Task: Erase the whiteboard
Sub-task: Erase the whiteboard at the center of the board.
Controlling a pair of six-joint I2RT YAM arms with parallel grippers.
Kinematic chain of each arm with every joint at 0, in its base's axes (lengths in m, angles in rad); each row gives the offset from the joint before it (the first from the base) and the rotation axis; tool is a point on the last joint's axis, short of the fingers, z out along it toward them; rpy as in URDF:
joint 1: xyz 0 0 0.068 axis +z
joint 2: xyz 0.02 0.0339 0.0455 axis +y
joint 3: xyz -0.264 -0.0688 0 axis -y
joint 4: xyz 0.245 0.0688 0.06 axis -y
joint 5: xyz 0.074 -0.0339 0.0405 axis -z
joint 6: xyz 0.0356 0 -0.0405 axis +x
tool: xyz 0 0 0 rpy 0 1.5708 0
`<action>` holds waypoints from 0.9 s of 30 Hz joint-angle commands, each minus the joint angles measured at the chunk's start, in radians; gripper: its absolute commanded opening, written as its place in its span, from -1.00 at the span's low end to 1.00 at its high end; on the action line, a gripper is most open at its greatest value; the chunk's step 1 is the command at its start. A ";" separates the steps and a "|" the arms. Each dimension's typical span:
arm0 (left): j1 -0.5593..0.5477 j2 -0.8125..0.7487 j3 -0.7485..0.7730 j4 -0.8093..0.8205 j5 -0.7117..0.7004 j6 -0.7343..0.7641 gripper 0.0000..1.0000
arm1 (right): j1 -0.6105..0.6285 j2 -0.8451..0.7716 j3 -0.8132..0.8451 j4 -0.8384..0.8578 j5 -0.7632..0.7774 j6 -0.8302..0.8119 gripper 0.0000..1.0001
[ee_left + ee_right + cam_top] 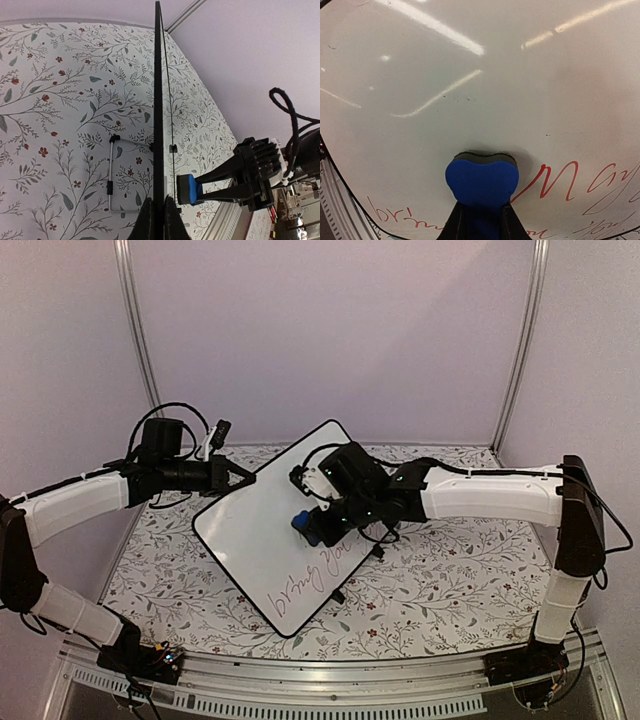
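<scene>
Right gripper point(318, 522) is closed on a blue eraser point(306, 526) and presses its dark felt face flat against the whiteboard point(262, 532), near the middle of the writing face. Red handwriting point(555, 182) lies just beside the eraser, toward the board's lower corner, and further lines run along the lower rim. The face above the eraser is clean apart from light reflections and a few specks.

Left gripper point(240, 478) is clamped on the board's left rim with one finger on each face; the left wrist view shows this edge-on.

The board stands tilted and turned corner-down, its lowest corner close to the metal rail point(300, 680). Open face extends from the eraser to the board's upper corner. Toward the lower rim there is little room.

Behind the board, a wire stand point(111, 175) rests on the floral tablecloth point(440, 570). A black foot point(337, 595) projects at the board's lower right rim. Purple walls point(330, 330) enclose the table beyond the board's upper corner and to both sides.
</scene>
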 commanded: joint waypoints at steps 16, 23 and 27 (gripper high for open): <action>-0.015 0.011 0.003 -0.021 -0.003 0.033 -1.00 | -0.006 -0.153 0.025 0.001 0.062 -0.016 -0.93; -0.013 0.016 0.004 -0.023 -0.009 0.035 -1.00 | -0.006 -0.147 0.027 0.011 0.035 -0.019 -0.92; -0.014 0.015 0.004 -0.023 -0.010 0.035 -1.00 | -0.007 -0.151 0.024 0.021 0.029 -0.018 -0.93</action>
